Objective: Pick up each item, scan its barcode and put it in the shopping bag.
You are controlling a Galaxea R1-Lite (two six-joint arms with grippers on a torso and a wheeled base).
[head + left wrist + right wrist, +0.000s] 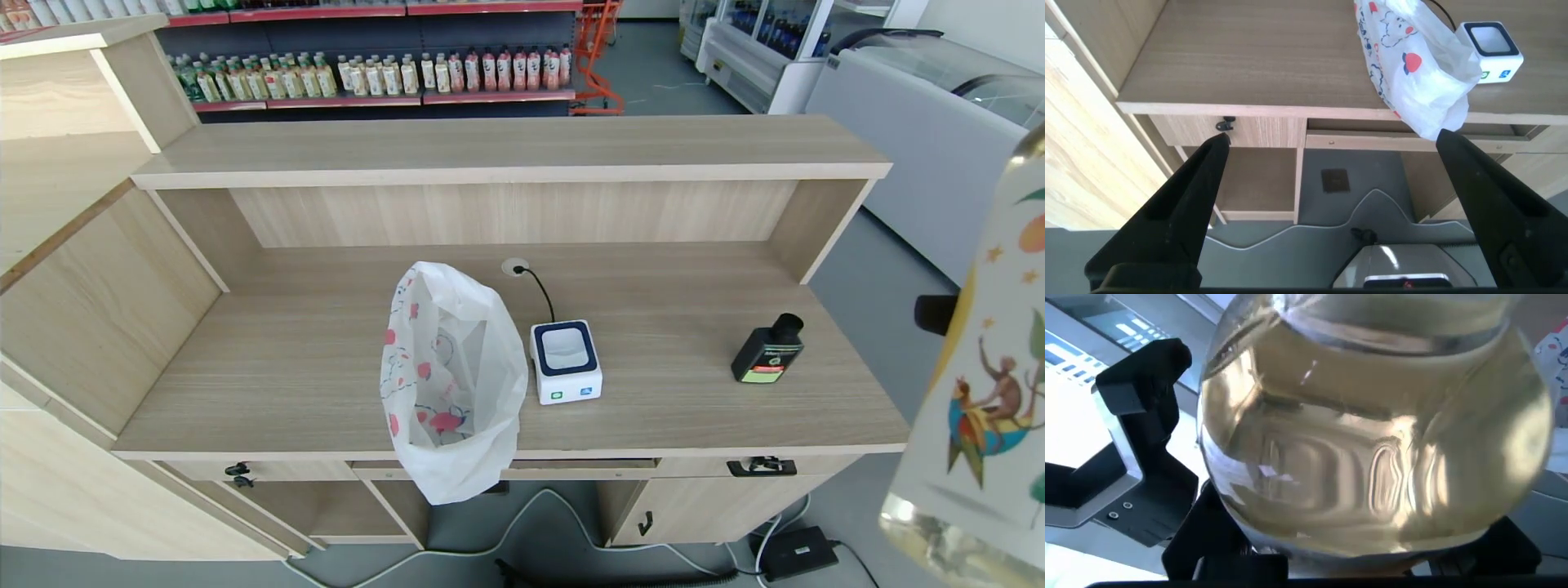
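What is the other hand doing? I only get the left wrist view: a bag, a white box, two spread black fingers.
Observer: The right hand grips a clear bottle of pale yellow drink, held up at the robot's right, off the counter.
Operator: Anything on the counter to scan?
Observer: Yes, a small dark bottle sits to the right of the scanner.
Operator: Is the bag ready?
Observer: In the head view the shopping bag has its mouth gaping open.
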